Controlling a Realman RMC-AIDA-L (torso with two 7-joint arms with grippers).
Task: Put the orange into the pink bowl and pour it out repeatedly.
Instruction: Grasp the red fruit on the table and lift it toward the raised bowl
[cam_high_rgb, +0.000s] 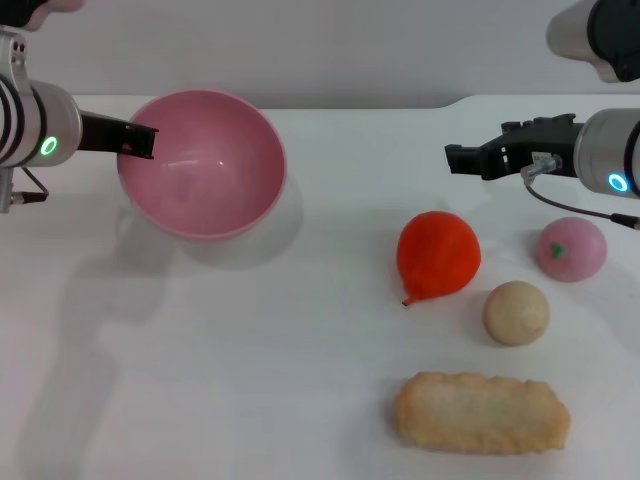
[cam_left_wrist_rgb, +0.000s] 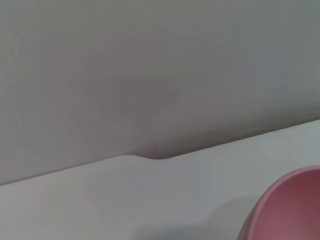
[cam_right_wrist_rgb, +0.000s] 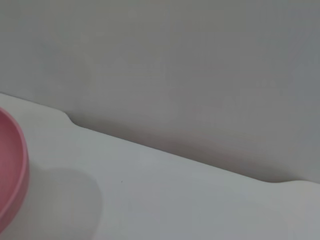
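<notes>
Left tool (cam_high_rgb: 140, 142): clamped on rim of pink bowl (cam_high_rgb: 205, 160), bowl tilted, raised off white bench (cam_high_rgb: 250, 380). Orange (cam_high_rgb: 438, 254): on bench, well apart from bowl. Right tool (cam_high_rgb: 458, 158): above orange, apart; fingers part open.

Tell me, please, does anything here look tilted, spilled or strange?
Yes: the pink bowl is tilted, lifted on its side by the left gripper at its rim, and it is empty. The orange lies on the table, below the right gripper. Nothing looks spilled or damaged.
</notes>
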